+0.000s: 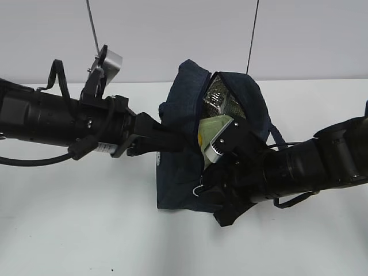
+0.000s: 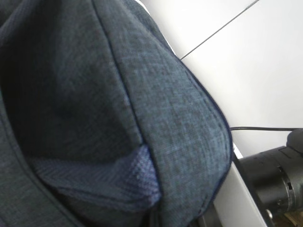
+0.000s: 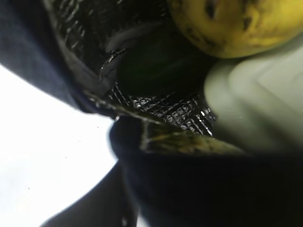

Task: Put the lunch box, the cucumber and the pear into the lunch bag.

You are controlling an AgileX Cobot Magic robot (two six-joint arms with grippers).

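The navy lunch bag (image 1: 178,172) stands mid-table with its top open and its foil lining (image 1: 221,98) showing. The pale green lunch box (image 1: 214,129) sits in the opening. In the right wrist view the yellow pear (image 3: 227,23), the dark green cucumber (image 3: 161,66) and the lunch box lid (image 3: 260,104) all lie inside the foil-lined bag. My left gripper (image 1: 172,142) pinches the bag's left side, and navy fabric (image 2: 118,109) fills its wrist view. My right gripper (image 1: 215,175) is at the bag's front rim (image 3: 199,179), with its jaws hidden by dark fabric.
The zipper's metal ring pull (image 1: 198,190) hangs at the bag's front, beside my right gripper. A strap loop (image 1: 276,138) lies behind the bag on the right. The white table (image 1: 86,230) runs back to a white wall. A black cable (image 2: 255,128) crosses the table.
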